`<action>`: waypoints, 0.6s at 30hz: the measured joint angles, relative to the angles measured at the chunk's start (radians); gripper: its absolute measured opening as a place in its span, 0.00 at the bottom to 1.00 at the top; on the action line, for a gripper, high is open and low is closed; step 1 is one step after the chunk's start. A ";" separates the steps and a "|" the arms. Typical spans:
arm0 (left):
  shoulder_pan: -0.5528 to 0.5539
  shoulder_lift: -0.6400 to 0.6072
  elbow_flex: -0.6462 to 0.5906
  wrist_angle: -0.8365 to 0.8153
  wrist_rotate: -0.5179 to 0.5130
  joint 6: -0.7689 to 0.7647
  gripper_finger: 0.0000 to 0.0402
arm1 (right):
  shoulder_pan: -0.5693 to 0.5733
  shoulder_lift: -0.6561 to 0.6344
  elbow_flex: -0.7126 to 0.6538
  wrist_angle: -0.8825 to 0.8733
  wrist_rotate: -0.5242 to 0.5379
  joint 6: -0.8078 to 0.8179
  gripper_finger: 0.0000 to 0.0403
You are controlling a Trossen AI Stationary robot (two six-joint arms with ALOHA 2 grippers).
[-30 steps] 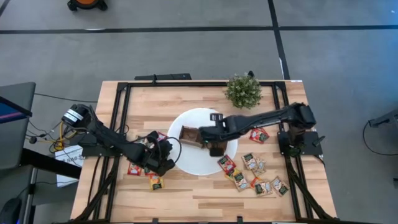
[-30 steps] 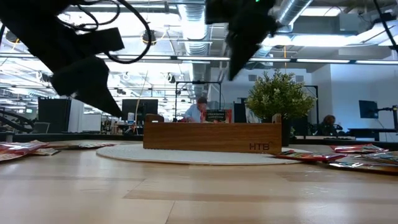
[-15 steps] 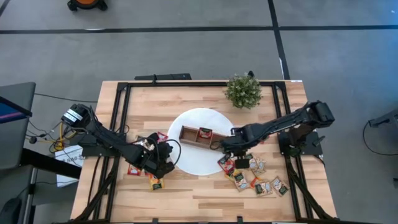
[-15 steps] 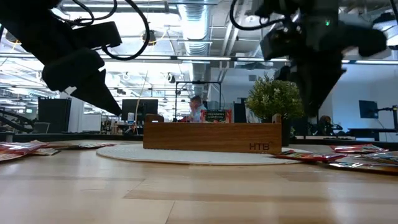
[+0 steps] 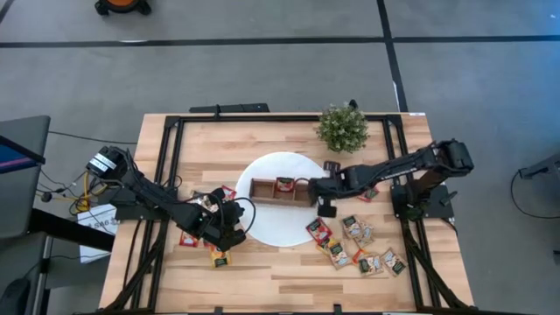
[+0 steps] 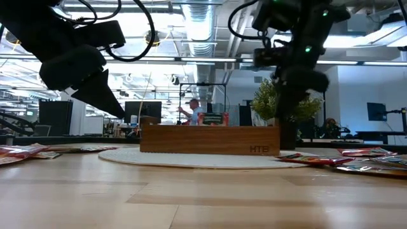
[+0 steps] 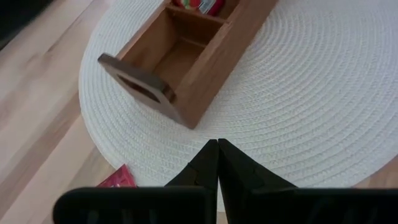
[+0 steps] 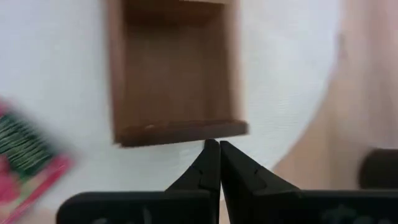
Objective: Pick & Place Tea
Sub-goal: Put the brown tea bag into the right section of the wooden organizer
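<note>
High view: one wooden box point(image 5: 283, 189) is lying on one white mat point(image 5: 267, 229) at the centre of the bench point(image 5: 262, 144); one red tea sachet point(image 5: 285, 185) is sitting in its middle compartment. One plant point(image 5: 342, 128) is standing at 1 o'clock. About six sachets point(image 5: 354, 245) are lying at 4 o'clock, one more point(image 5: 366, 192) at 3 o'clock, and a few, partly hidden, at 8 o'clock. The right hand point(image 5: 325, 203), fingers together and empty, is hovering at the box's 3 o'clock end. The left hand point(image 5: 234, 229), fingers together and empty, is waiting at the mat's 8 o'clock edge.

Low view: the box point(image 6: 208, 139) is standing on the mat point(image 6: 191, 158).

Left wrist view: the closed fingers point(image 7: 214, 171) are pointing at the box point(image 7: 186, 56).

Right wrist view: the closed fingers point(image 8: 214, 168) are facing one empty compartment point(image 8: 174, 74).
</note>
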 joint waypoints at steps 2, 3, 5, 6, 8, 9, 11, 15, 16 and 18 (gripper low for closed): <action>0.000 0.000 0.000 0.005 0.000 0.000 0.00 | -0.023 0.000 0.000 0.010 0.038 0.000 0.00; 0.000 0.000 0.000 0.006 0.000 0.000 0.00 | -0.033 0.000 0.000 0.015 0.051 0.004 0.00; 0.000 0.000 0.000 0.009 -0.001 0.001 0.00 | -0.050 -0.001 0.000 0.017 0.092 0.014 0.00; 0.000 0.000 0.000 0.013 -0.002 0.005 0.00 | -0.053 -0.008 0.000 0.013 0.119 0.016 0.00; 0.000 0.000 0.000 0.021 -0.009 0.020 0.00 | -0.044 -0.034 0.000 0.011 0.178 0.028 0.00; 0.000 0.000 0.000 0.024 -0.016 0.021 0.00 | -0.033 -0.052 0.001 0.014 0.199 0.034 0.00; -0.005 -0.004 0.000 0.020 -0.077 0.020 0.00 | -0.001 -0.095 0.001 0.018 0.209 0.035 0.00; -0.027 -0.056 0.000 -0.004 -0.173 -0.008 0.00 | 0.090 -0.169 0.002 0.056 0.201 0.090 0.00; -0.028 -0.074 0.001 -0.030 -0.172 -0.038 0.00 | 0.115 -0.179 0.002 0.073 0.200 0.107 0.00; -0.026 -0.115 0.001 -0.119 -0.156 -0.107 0.00 | 0.161 -0.187 0.002 0.108 0.202 0.098 0.00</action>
